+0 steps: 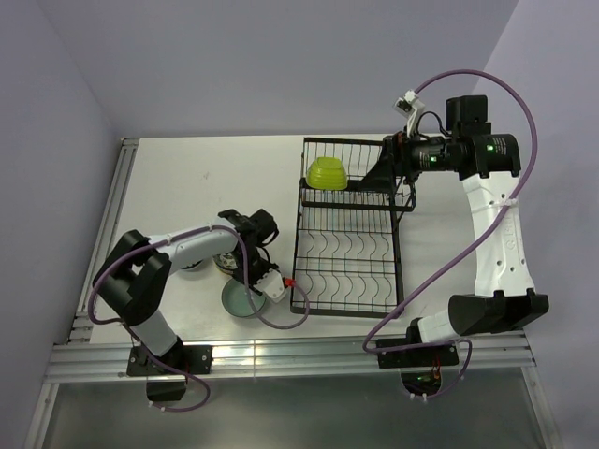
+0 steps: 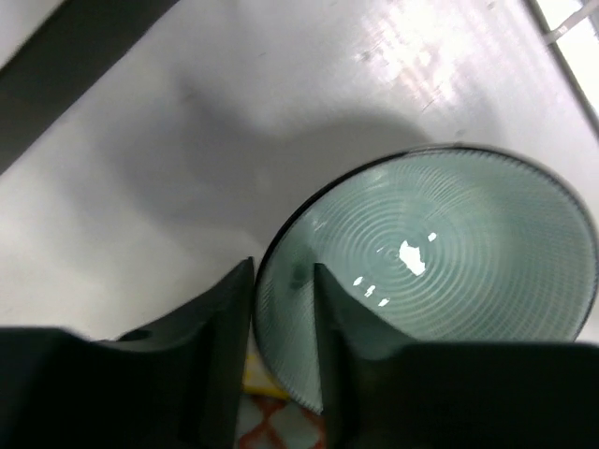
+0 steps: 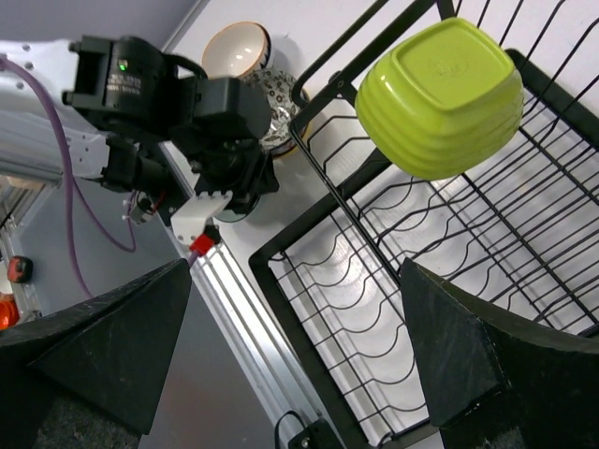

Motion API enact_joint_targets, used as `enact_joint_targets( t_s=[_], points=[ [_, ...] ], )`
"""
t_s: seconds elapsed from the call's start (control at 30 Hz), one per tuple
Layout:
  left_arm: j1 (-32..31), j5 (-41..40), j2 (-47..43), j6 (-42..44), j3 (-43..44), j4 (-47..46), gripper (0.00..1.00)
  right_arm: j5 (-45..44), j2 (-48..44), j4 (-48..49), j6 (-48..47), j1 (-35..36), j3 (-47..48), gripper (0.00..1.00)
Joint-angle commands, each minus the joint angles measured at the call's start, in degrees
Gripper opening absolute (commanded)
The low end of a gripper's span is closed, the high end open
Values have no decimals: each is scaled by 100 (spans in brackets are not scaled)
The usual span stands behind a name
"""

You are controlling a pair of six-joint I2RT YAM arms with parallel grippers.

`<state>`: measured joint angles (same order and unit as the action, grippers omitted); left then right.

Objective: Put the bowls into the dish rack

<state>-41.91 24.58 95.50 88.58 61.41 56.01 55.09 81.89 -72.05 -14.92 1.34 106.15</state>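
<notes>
Overhead view: two robot arms at near edge of a white table [image 1: 206, 178], black wire dish rack [image 1: 351, 234] at centre-right. Lime bowl [image 1: 328, 173] sits upside down in the rack's far section, underside twd the right wrist cam. Pale mint bowl [image 2: 440, 253] sits upright on the table, just left of the rack's near corner. Left tool [image 2: 284, 271] straddles its rim, one finger inside, one outside, narrow gap; can't tell if clamped. Right tool [image 3: 295, 281] hangs above the rack's far right end, fingers wide apart, nothing btwn them. Cream bowl [image 3: 236, 49] and patterned bowl [image 3: 281, 126] sit close together on the table by the left arm.
</notes>
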Motion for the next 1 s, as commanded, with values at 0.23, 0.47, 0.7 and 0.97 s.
enact_joint_targets(
  t_s=[0.23,0.47,0.7,0.97],
  points=[
    [-441,196,-392,-647,-208,129,6,107,-349,859,577,-38,-24,100],
    [-581,521,-848,-1359,178,375,0,46,-507,1193,840,-38,-402,100],
    [-581,785,-1402,-2783,1381,544,0,63,-543,1755,1254,6,-543,100],
    [-581,-230,-2369,-4672,2147,-1134,0,46,-296,2010,1377,576,-217,100]
  ],
)
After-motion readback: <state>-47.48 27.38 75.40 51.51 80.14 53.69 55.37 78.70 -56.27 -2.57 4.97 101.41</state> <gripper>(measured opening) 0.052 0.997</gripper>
